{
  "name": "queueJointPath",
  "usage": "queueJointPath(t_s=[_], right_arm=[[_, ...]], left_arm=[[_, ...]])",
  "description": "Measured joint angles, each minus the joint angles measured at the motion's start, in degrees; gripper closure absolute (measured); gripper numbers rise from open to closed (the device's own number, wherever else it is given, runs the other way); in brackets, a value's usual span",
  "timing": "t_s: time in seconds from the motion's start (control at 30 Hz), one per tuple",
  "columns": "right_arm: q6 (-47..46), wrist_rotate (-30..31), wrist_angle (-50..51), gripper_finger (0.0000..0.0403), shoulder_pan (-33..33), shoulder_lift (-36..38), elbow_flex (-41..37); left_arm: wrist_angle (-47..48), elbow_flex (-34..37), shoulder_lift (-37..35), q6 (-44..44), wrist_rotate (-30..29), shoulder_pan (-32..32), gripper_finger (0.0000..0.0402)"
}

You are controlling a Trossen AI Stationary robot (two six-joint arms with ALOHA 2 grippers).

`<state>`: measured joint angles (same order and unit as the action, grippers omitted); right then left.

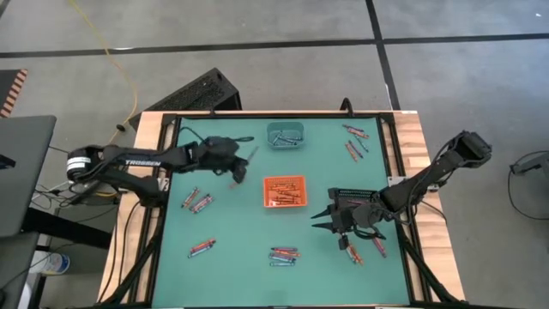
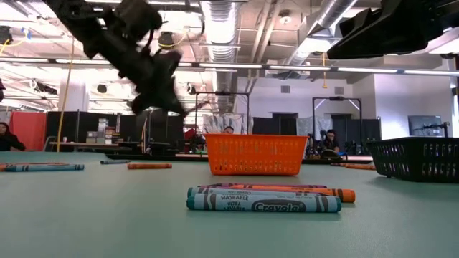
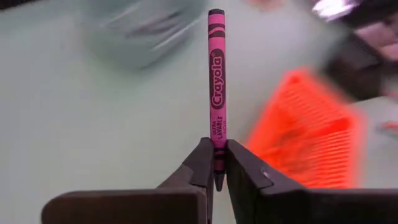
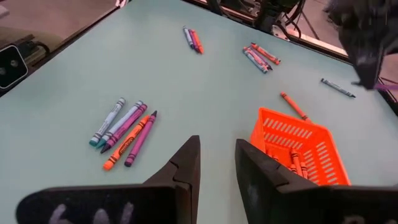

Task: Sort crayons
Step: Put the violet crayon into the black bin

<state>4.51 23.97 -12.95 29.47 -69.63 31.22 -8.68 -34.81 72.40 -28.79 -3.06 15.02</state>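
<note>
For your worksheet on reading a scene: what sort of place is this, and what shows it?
Probably a large robotics lab or workshop: exposed ceiling ducts, distant workbenches with a seated person, and crayons laid out on a test table.

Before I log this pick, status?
Left gripper shut on pink crayon, raised above table. Right gripper open, empty, beside orange tray. Nothing in the way.

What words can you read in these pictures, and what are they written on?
"Crayola": pink crayon held in the left gripper.
"ULTRA WASHABLE": same crayon, in small print.
"Crayola", "ULTRA WASHABLE": teal crayon lying in front.
"TROSSEN": left arm.
Print on the other crayons is too small to read.
</note>
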Motion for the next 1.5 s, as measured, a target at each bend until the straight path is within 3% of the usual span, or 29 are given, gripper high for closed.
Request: queueJointPath(t_s=[0.17, 0.33, 0.6, 0.87, 1.1, 1.23, 1.5], right_arm=[[1.8, 0.0, -2.9, 0.0303, 0.0, 0.0, 0.0], [7.1, 0.0, -10.7, 0.0303, 0.4, 0.0, 0.0], [14.2, 2.3, -10.8, 0.0304, 7.7, 0.7, 0.0], [20.8, 15.9, -12.4, 0.033, 20.6, 3.0, 0.1], [23.1, 19.9, -11.6, 0.0348, 26.3, 2.9, 0.0], [24.2, 20.1, -11.5, 0.0352, 27.1, 2.8, 0.0], [24.5, 20.2, -12.0, 0.0353, 26.6, 2.8, 0.0]], left_arm=[[-13.1, -0.1, 2.9, -1.3, -1.6, -7.2, 0.0396], [-16.5, -6.6, 14.7, -0.5, -2.0, -11.1, 0.0397], [-13.8, -32.4, 37.9, 12.5, 9.9, -13.6, 0.0399], [-0.4, -61.4, 56.6, 19.8, 13.2, -13.5, 0.0399], [13.5, -81.6, 68.3, 23.2, 14.8, -13.6, 0.0391], [14.0, -86.3, 71.0, 22.8, 16.1, -13.6, 0.039], [14.0, -86.8, 71.2, 22.3, 15.8, -14.0, 0.038]])
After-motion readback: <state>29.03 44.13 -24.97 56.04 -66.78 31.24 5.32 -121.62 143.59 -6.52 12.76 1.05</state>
